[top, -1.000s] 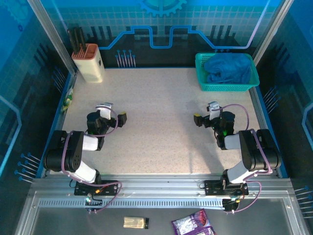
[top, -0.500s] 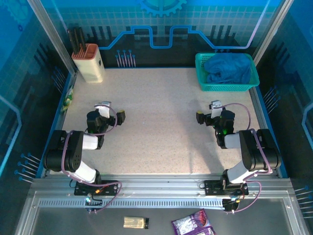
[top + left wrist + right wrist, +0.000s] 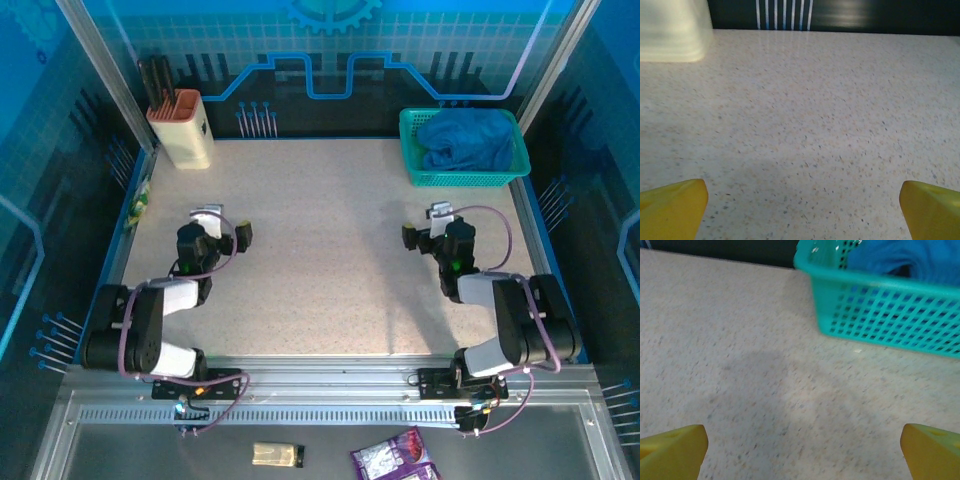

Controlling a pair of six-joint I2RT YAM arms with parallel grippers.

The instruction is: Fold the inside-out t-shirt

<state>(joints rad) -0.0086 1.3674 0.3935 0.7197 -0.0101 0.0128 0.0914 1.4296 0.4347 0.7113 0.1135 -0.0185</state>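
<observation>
Both arms have reached slightly farther up the frame. The left gripper (image 3: 226, 222) has crept up and left, the right gripper (image 3: 425, 222) up and right, and their elbows have sunk lower.

High top view from behind, wrist views skimming table (image 3: 330, 250), right one sharing basket (image 3: 875, 315) with top.

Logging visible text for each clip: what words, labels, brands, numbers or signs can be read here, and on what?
No text can be read.
Beige holder: small dark mark on its side, too small to read.
Purple packet: print too blurred to read.
T-shirt and basket: plain, no print seen.
</observation>
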